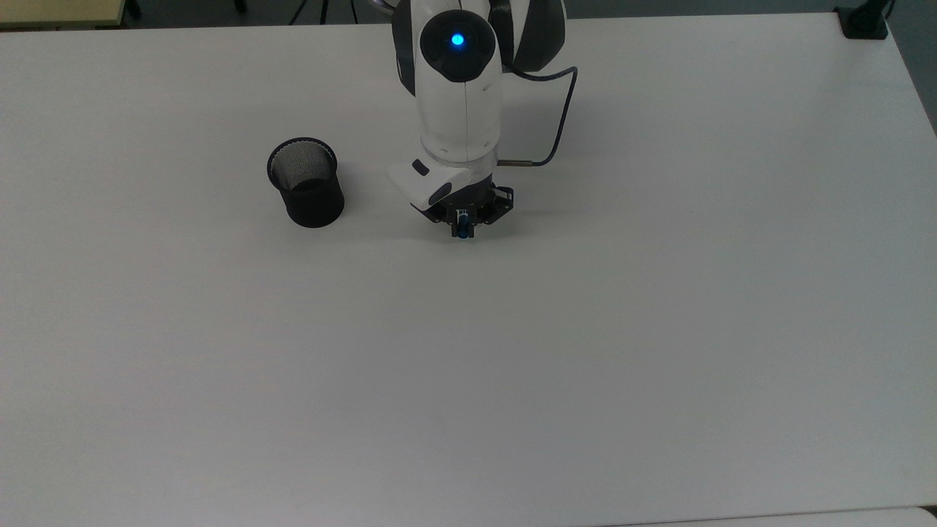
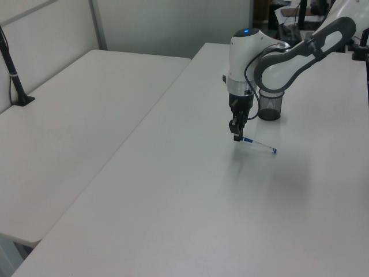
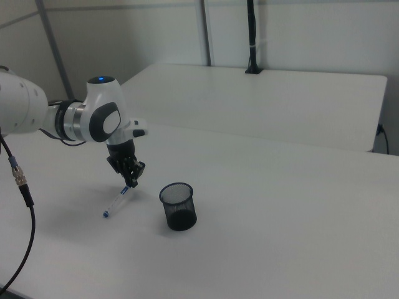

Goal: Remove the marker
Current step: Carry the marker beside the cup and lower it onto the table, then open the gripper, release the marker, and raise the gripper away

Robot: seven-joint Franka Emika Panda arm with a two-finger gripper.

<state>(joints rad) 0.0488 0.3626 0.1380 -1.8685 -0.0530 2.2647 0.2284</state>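
White tabletop as work surface, with a second white table alongside and grey partition walls behind.

Marker outside the black mesh cup, held at its capped end by the gripper, slanting down and away from the fingers toward the left view's right, blue end tip low over the table. Contact between tip and surface not decidable; right view shows the marker tilted, lower tip toward the right view's left, close to or on the tabletop. Top view: only a blue end visible beneath the gripper.

Fingers narrow, clamped on the marker's upper end.

Mesh cup upright, apart from the marker, to the top view's left of the gripper; no pen visible above its rim, interior showing mesh and dark base only.

Arm reaching over the table from the far edge, wrist pointing down, cable looping to the top view's right.

Progress, as judged: extraction from the cup complete, marker carried clear to one side. Remaining: lowering to the table, opening of the fingers, withdrawal. Slant of the marker suggests a possible roll on release.
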